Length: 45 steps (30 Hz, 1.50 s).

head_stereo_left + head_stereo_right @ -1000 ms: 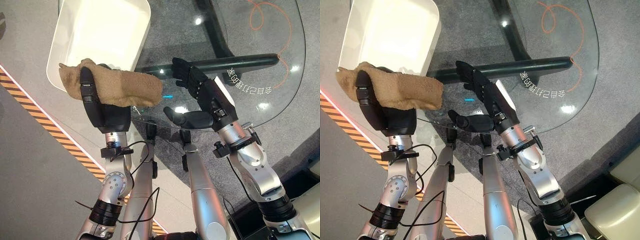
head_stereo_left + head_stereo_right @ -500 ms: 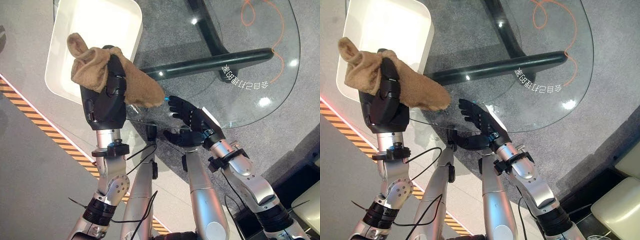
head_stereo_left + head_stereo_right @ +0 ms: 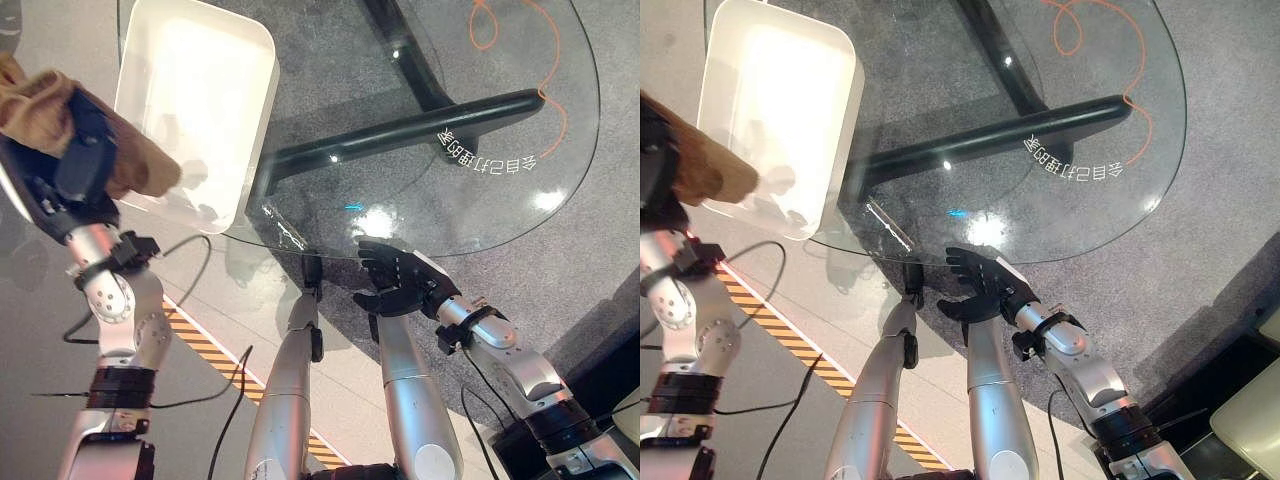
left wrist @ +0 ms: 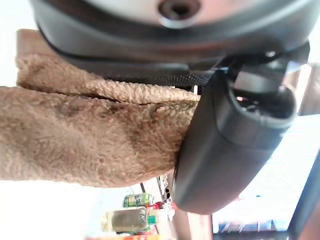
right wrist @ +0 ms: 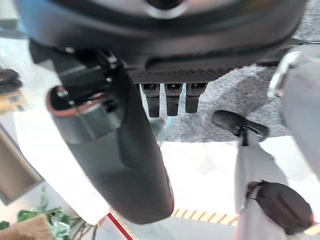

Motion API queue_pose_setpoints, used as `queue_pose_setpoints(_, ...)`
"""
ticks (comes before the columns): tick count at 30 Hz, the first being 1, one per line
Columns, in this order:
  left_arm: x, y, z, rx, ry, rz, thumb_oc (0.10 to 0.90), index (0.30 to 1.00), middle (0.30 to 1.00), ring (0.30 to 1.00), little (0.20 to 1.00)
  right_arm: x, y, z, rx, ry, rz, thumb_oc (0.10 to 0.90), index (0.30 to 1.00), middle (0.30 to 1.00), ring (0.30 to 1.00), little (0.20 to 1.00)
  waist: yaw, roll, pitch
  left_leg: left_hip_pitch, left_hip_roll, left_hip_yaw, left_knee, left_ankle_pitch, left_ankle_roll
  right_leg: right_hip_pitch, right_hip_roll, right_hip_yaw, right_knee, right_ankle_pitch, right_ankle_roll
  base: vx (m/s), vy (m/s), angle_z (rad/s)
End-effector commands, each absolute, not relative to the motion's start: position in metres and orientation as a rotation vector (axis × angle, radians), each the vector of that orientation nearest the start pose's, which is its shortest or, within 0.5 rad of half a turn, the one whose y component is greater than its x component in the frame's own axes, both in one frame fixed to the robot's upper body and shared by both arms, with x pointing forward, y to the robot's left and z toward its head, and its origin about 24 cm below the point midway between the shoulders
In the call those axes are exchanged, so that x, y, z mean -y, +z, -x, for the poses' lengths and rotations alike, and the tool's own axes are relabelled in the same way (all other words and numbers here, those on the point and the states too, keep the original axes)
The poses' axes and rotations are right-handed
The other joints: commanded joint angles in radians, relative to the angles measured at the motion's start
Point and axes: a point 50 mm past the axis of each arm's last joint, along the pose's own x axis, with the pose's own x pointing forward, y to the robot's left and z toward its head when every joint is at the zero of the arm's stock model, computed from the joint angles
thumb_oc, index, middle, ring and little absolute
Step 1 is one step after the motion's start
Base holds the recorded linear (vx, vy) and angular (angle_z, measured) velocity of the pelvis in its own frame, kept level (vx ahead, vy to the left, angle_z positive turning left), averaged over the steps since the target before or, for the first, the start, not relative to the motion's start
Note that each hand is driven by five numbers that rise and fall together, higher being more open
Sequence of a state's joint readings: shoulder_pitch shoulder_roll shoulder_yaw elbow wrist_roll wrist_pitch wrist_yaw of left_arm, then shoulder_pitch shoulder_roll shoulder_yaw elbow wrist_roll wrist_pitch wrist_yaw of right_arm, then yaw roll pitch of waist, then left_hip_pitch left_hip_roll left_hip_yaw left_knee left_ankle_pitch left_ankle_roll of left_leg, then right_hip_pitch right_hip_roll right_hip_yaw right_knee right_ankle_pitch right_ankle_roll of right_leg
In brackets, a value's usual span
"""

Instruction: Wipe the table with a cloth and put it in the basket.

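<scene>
A brown fluffy cloth [image 3: 35, 100] is held up at the far left, with my left hand [image 3: 80, 160] shut on it. Its thumb [image 4: 225, 145] presses into the cloth [image 4: 90, 145], and a loose end [image 3: 145, 170] hangs by the left rim of the white basket [image 3: 200, 100]. The basket stands on the left end of the glass table [image 3: 500, 215] with nothing in it. My right hand [image 3: 400, 280] hovers at the table's near edge, its fingers [image 5: 167, 97] relaxed and holding nothing.
A black table leg [image 3: 400, 140] shows through the glass, with white print [image 3: 485, 160] on the top above it. An orange line is printed on the glass top. Yellow-black tape [image 3: 205, 345] crosses the floor at the left. A cream seat [image 3: 1250, 400] stands at the lower right.
My left hand has swung up and to the left with the cloth, from the basket's near corner to beyond its left rim. My right hand has drawn back to the table's near edge.
</scene>
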State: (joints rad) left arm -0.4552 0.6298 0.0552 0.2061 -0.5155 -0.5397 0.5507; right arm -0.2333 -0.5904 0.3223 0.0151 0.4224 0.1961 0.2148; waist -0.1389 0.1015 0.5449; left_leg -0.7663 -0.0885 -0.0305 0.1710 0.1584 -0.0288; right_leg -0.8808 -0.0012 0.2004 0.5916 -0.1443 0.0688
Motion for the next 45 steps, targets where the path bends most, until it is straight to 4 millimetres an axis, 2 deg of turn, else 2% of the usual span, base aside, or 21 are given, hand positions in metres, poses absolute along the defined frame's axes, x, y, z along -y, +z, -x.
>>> queue_pose_setpoints(1,-0.296,0.264,-0.286,1.045,0.661,0.039,0.1,0.3,0.3,0.3,0.2,0.158,0.074,-0.271,-0.134,0.627,0.225,0.8,0.9,0.9,0.9,0.9,-0.065,0.076,-0.025,0.004,-0.05,0.015,0.136,-0.112,0.002,0.026,0.044,-0.005,-0.183,0.111,-0.031,0.05,0.068,-0.07)
queue_pose_setpoints(5,-0.315,0.269,-0.293,1.009,0.764,-0.04,0.1,0.3,0.3,0.3,0.2,0.166,0.06,-0.268,-0.176,0.625,0.229,0.8,0.9,0.9,0.9,0.9,-0.073,0.076,-0.025,-0.018,-0.05,0.024,0.153,-0.121,0.002,0.005,0.038,0.007,-0.186,0.117,-0.025,0.05,0.063,-0.04)
queue_pose_setpoints(7,-0.318,0.274,-0.297,0.989,0.775,-0.07,0.1,0.3,0.3,0.3,0.2,0.166,0.055,-0.268,-0.188,0.629,0.22,0.8,0.9,0.9,0.9,0.9,-0.074,0.073,-0.025,-0.027,-0.05,0.025,0.159,-0.125,0.003,-0.004,0.039,0.009,-0.183,0.117,-0.023,0.02,0.025,-0.01)
queue_pose_setpoints(14,-0.318,0.29,-0.314,0.922,0.733,-0.144,0.1,0.3,0.3,0.3,0.2,0.161,0.049,-0.268,-0.206,0.632,0.201,0.8,0.9,0.9,0.9,0.9,-0.081,0.055,-0.025,-0.075,-0.052,0.029,0.19,-0.135,0.005,-0.048,0.044,0.016,-0.167,0.126,-0.011,0.02,-0.001,0.02)
queue_pose_setpoints(19,-0.313,0.295,-0.324,0.884,0.682,-0.2,0.1,0.3,0.3,0.3,0.2,0.155,0.049,-0.269,-0.208,0.634,0.179,0.8,0.9,0.9,0.9,0.9,-0.084,0.036,-0.025,-0.118,-0.051,0.028,0.211,-0.143,0.009,-0.085,0.049,0.016,-0.154,0.134,-0.003,0.02,-0.017,0.07)
queue_pose_setpoints(24,-0.319,0.299,-0.331,0.823,0.7,-0.227,0.1,0.3,0.3,0.3,0.2,0.154,0.049,-0.27,-0.205,0.63,0.161,0.8,0.9,0.9,0.9,0.9,-0.086,0.015,-0.025,-0.162,-0.048,0.029,0.232,-0.151,0.011,-0.126,0.053,0.017,-0.137,0.141,0.006,0.02,-0.011,0.04)
queue_pose_setpoints(30,-0.331,0.292,-0.34,0.713,0.722,-0.219,0.1,0.3,0.3,0.3,0.2,0.153,0.05,-0.272,-0.194,0.637,0.148,0.8,0.9,0.9,0.9,0.9,-0.09,-0.001,-0.025,-0.196,-0.046,0.033,0.245,-0.161,0.011,-0.159,0.055,0.018,-0.127,0.145,0.014,0.0,0.0,0.0)
queue_pose_setpoints(37,-0.334,0.268,-0.358,0.491,0.622,-0.299,0.1,0.3,0.3,0.3,0.2,0.146,0.056,-0.278,-0.183,0.655,0.116,0.8,0.9,0.9,0.9,0.9,-0.09,-0.03,-0.025,-0.224,-0.046,0.033,0.258,-0.168,0.009,-0.184,0.054,0.009,-0.12,0.152,0.023,0.0,-0.01,0.0)
queue_pose_setpoints(45,-0.338,0.254,-0.362,0.399,0.65,-0.303,0.1,0.3,0.3,0.3,0.2,0.146,0.064,-0.285,-0.174,0.645,0.098,0.8,0.9,0.9,0.9,0.9,-0.085,-0.051,-0.025,-0.242,-0.04,0.035,0.263,-0.173,0.007,-0.198,0.048,-0.001,-0.12,0.156,0.027,0.0,-0.004,0.0)
